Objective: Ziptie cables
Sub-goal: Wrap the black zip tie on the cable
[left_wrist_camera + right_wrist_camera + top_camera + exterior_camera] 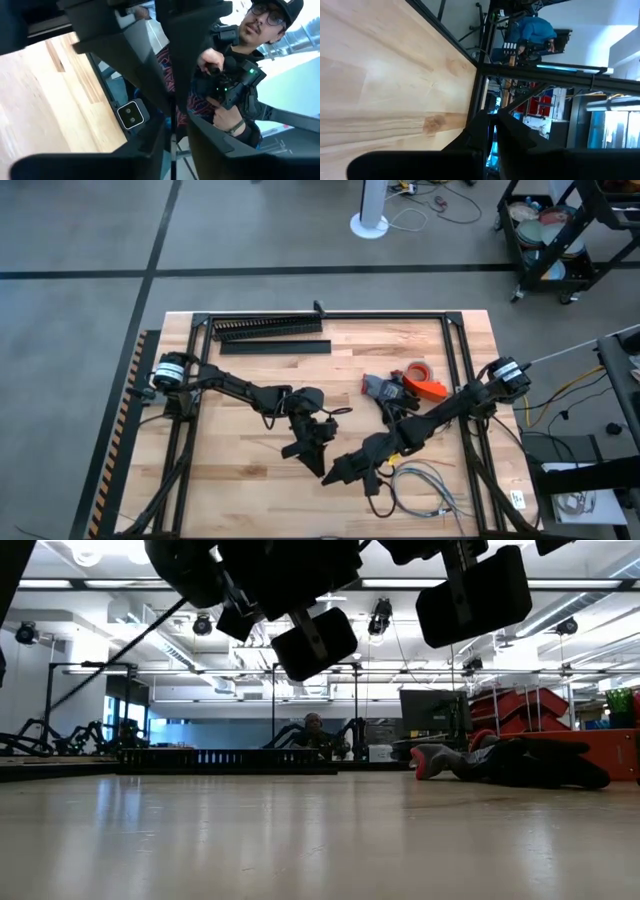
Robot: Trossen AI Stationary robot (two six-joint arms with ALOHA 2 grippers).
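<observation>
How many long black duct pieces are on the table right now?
2. The toothed duct lies along the far edge, left of centre. The flat strip lies just nearer, parallel to it. The arms cover part of the table, so another could be hidden.

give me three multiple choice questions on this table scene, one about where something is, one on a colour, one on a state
1. Where do the cables lie?
A. near edge, beside the right arm
B. far edge, beside the black duct
C. under the left arm

2. What colour is the tape roll?
A. blue
B. red-orange
C. green

3. How are the right gripper fingers?
A. wide open
B. closed together
C. hidden

A: the high view shows the grey loops at the near edge.
B: the roll looks red-orange from above.
B: the right wrist view shows the fingertips nearly meeting.
</observation>
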